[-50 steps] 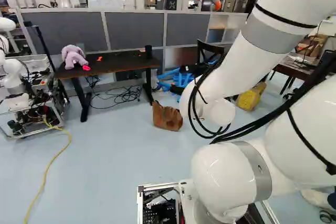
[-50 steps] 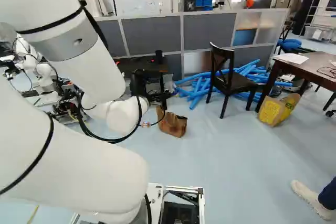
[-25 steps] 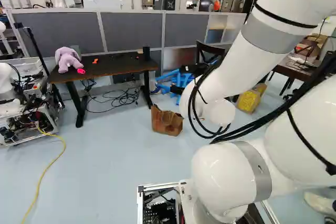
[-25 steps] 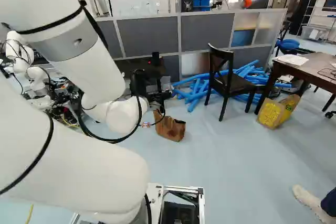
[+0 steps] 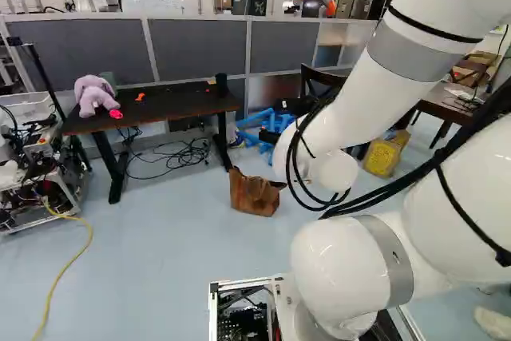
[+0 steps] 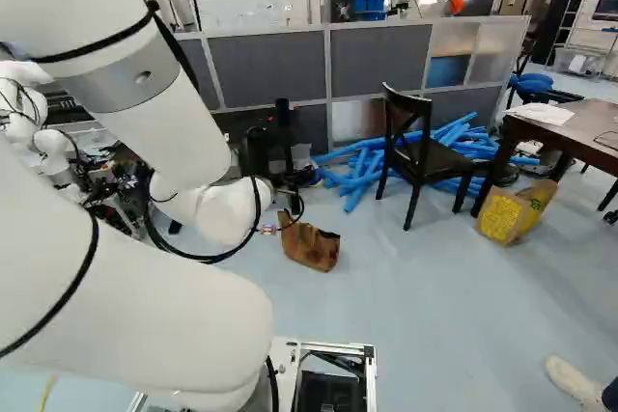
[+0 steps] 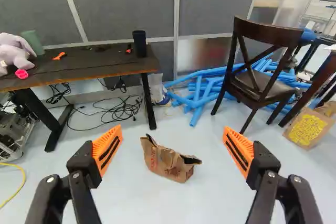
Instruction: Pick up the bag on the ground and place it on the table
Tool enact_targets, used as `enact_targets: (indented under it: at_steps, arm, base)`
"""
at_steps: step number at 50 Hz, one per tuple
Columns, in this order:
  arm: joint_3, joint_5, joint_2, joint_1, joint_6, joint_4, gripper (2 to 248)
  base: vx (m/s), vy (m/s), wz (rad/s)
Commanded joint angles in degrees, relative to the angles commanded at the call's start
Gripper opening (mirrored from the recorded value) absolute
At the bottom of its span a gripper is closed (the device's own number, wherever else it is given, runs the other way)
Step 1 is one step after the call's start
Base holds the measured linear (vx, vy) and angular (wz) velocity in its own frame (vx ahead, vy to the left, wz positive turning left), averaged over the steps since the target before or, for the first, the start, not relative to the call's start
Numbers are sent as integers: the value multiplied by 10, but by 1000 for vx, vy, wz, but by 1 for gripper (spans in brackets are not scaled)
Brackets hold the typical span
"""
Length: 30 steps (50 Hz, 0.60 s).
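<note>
On the floor at the middle of the left base view stands the brown bag (image 5: 254, 194), close beyond the arm (image 5: 355, 105). Behind it, more to the left of that view, is the table (image 5: 177, 103), which carries a plush toy (image 5: 94, 95).

In the right base view, the brown bag appears just beyond the arm's wrist. Farther right, a second bag (image 6: 507, 214) with yellow print rests on the floor beside a wooden table (image 6: 584, 124).

In the wrist view, the gripper (image 7: 172, 128) is wide open, with nothing held between its orange pads (image 7: 107, 150). The brown bag lies ahead of it, between the lines of both fingers, and not touched. It bears some reddish print, but this is too small to tell.

The step in hand seems to be the approach. Next, it is probably necessary to come nearer and lower, with the fingers around the upper edge of the brown bag, before closing. Its soft walls may fold under the pressure.
</note>
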Motion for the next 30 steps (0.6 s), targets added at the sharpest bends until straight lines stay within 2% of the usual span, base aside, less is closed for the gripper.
enact_targets:
  at_steps: [29,30]
  arm:
    - [0,0,0,0,0,0,247]
    - [-9,0,-10,0,0,0,247]
  base:
    - [167,-3,-17]
    - [148,-5,-19]
